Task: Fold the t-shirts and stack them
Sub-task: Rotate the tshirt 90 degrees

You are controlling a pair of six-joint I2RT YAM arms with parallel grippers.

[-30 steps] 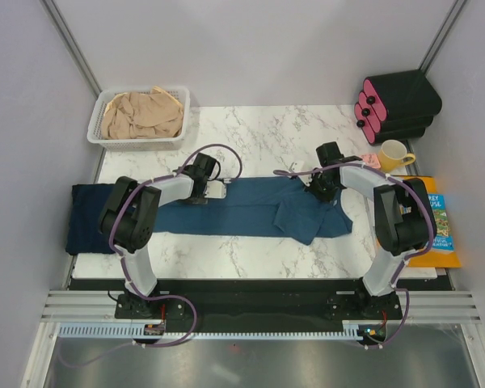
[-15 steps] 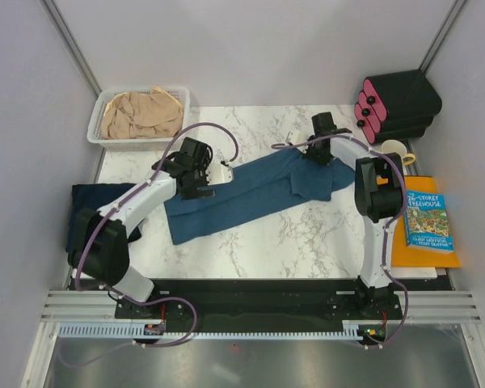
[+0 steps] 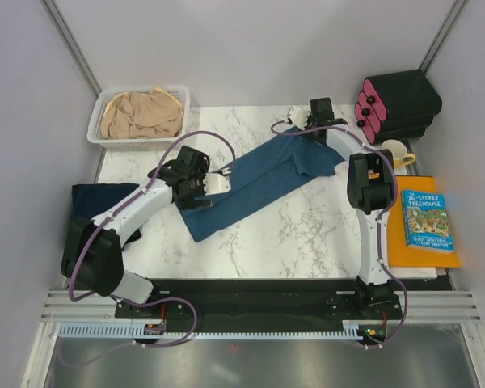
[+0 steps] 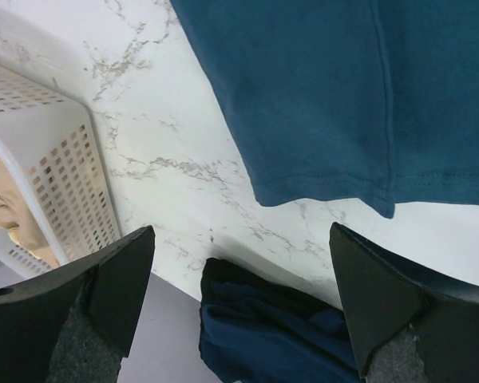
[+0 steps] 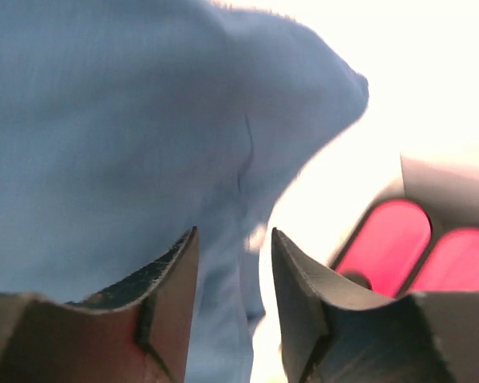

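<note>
left gripper (image 4: 241, 239): jaws wide apart, nothing between them, over the white marbled tabletop (image 4: 184, 167). the medium teal-blue soft fabric t-shirt (image 4: 327, 88) lies flat just ahead of the fingertips, stitched hem edge nearest them, touching neither finger. closer in than the fingertips, at the table edge, sits the dark navy bunched fabric t-shirt (image 4: 263, 339). off the left finger's outer side is the white slotted plastic basket (image 4: 60, 171), with the beige-tan crumpled fabric t-shirt (image 3: 141, 113) inside it.

right gripper (image 5: 233, 233): jaws partly open, and opening. teal cloth runs down into the gap and they are not clamped on it. the rest of that cloth spreads ahead and toward the left finger's side, blurred. past the right finger is the black case with pink round ends (image 5: 399, 231).

top view: the teal t-shirt is a long strip lying diagonally on the table. its far end is at the right jaws, and its near end lies past the left jaws, toward the arm bases. the left jaws sit at its edge, partway along. the navy t-shirt is well apart from the right jaws and hangs over the table's left edge. the yellow ceramic mug (image 3: 396, 151) and the blue paperback book (image 3: 427, 220), which lies on an orange flat sheet (image 3: 394, 238), are on the right arm's outer side, apart from both jaws.
</note>
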